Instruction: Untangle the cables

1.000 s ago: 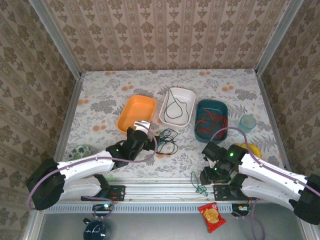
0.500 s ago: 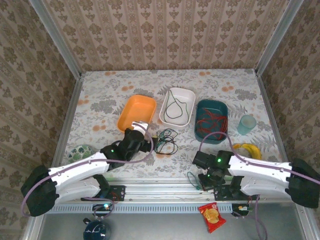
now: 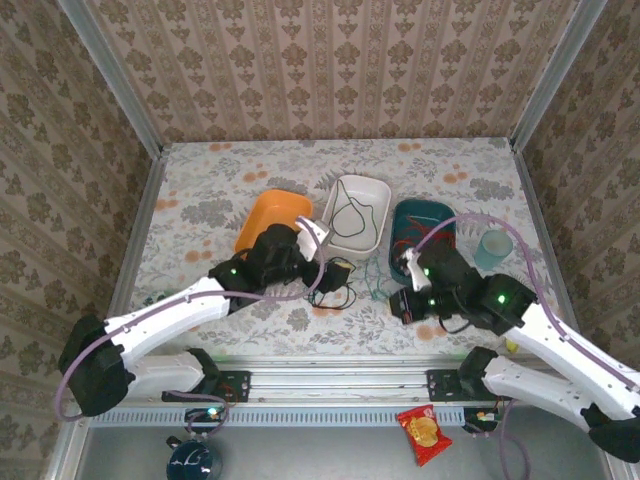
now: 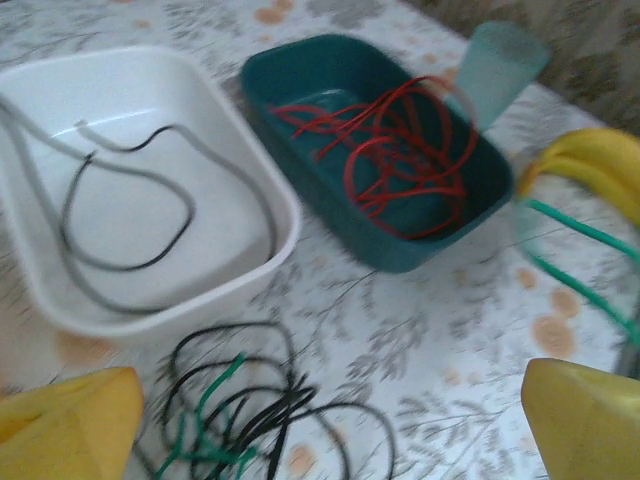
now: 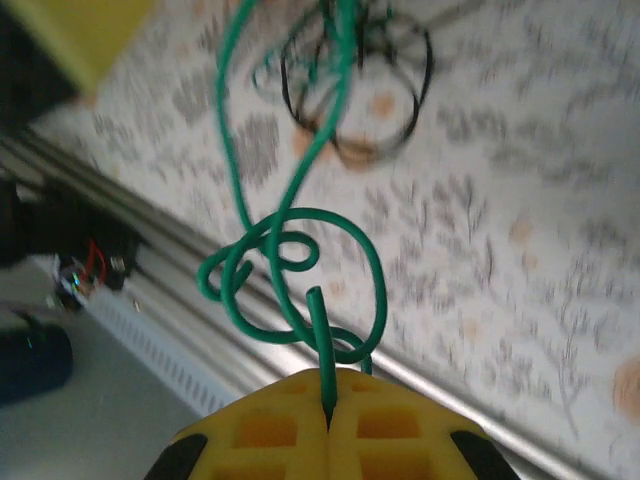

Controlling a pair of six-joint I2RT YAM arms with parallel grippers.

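Note:
A tangle of black and green cables [image 3: 336,280] [image 4: 250,415] lies on the table in front of the white tray [image 3: 378,210] [image 4: 285,215], which holds a black cable [image 4: 130,200]. Red cables [image 4: 400,150] fill the teal tray [image 3: 444,215] [image 4: 300,120]. My left gripper [image 3: 325,250] [image 4: 330,440] hovers open over the tangle, its yellow fingertips [image 4: 70,430] wide apart. The right gripper [image 3: 398,285] [image 5: 328,400] is shut on the end of a green cable [image 5: 290,270] [image 3: 373,275], which loops in the air and hangs free of the tangle [image 5: 350,70].
An orange tray [image 3: 262,222] sits left of the white one. A pale green cup [image 3: 494,246] [image 4: 505,65] and a banana [image 4: 590,160] are at the right. The metal front rail [image 3: 330,380] borders the table, with a snack packet [image 3: 424,432] below it.
The right gripper shut on the green cable near the front rail and lifted it up and toward the trays. The left gripper moved right toward the white tray, staying open.

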